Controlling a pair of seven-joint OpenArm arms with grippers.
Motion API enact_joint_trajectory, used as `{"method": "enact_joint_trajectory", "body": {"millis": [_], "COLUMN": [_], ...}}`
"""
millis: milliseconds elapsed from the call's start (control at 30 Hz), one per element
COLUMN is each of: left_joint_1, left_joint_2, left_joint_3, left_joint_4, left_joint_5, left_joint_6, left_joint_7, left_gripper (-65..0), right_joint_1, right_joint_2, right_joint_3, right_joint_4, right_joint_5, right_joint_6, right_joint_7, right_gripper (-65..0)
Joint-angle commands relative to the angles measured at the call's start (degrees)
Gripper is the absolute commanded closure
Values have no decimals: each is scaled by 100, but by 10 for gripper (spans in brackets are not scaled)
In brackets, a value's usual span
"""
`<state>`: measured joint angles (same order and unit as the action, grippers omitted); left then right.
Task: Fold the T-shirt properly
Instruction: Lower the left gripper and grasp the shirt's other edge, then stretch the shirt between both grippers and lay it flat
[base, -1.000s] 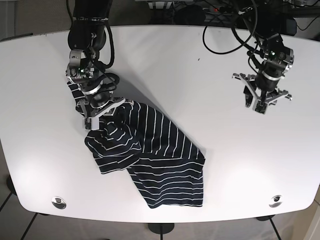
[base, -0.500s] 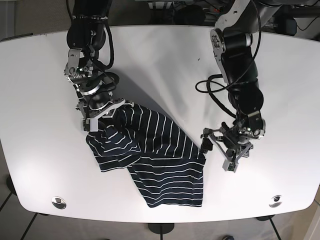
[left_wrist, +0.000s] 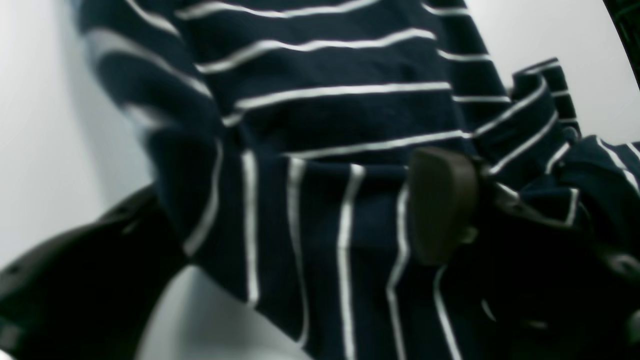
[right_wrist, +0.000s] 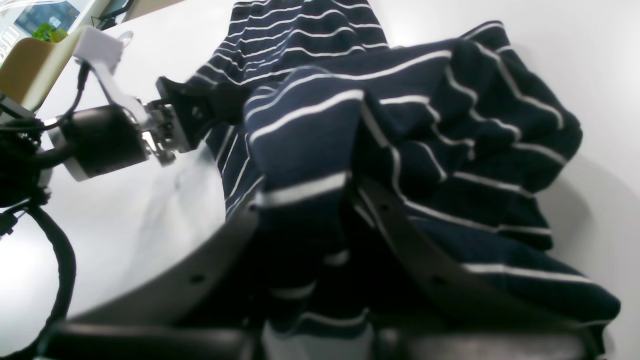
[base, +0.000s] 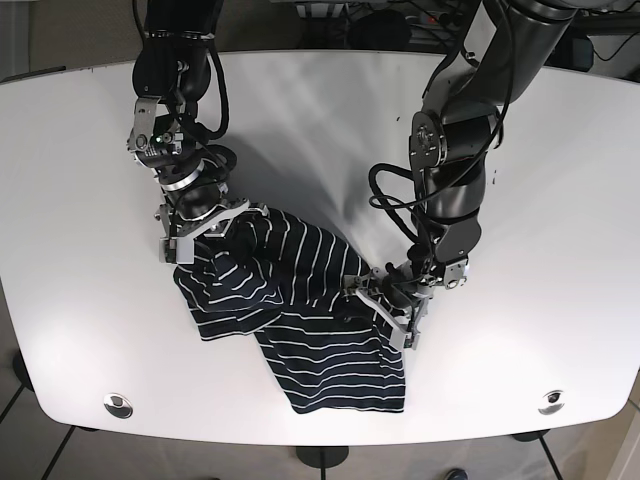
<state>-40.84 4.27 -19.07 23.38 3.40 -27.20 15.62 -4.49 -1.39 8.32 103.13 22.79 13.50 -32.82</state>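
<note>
A navy T-shirt with white stripes (base: 310, 320) lies crumpled on the white table (base: 320, 120). My right gripper (base: 200, 238) is at the shirt's upper left corner, shut on a bunched fold (right_wrist: 310, 150) with the jaws pressed on both sides of it (right_wrist: 345, 200). My left gripper (base: 385, 300) is low at the shirt's right edge. In the left wrist view its fingers stand wide apart (left_wrist: 280, 220), with striped fabric (left_wrist: 320, 125) draped between the brown pad (left_wrist: 440, 200) and the other finger. It also shows in the right wrist view (right_wrist: 200, 105).
Two metal discs (base: 118, 405) (base: 550, 402) sit near the table's front corners. Cables (base: 450, 40) lie along the back edge. The shirt's bottom hem (base: 350, 405) reaches close to the table's front edge.
My left arm has swung from the table's right side down to the shirt's right edge. My right gripper keeps its hold and has shifted slightly.
</note>
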Motion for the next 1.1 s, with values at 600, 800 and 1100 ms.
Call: {"method": "enact_joint_trajectory", "body": {"millis": [600, 800, 1100], "left_joint_1": [1161, 2559, 1618], "left_joint_2": [-678, -678, -1153], "left_joint_3": [-1297, -1333, -919], "left_joint_4": [3882, 6766, 8585], "left_joint_5": [86, 86, 95], "left_joint_6": [-660, -660, -660], "left_joint_7": [1731, 2531, 4306], "left_gripper": [-10, -10, -11], "right_joint_1": [278, 691, 2783], "right_joint_2": [11, -6, 20], "right_joint_3": [-10, -10, -256], "right_joint_4": [91, -190, -1333], "right_joint_5": [99, 99, 99], "right_joint_6": [-71, -334, -334], "right_joint_7": [165, 165, -72], "right_gripper": [-21, -21, -21]}}
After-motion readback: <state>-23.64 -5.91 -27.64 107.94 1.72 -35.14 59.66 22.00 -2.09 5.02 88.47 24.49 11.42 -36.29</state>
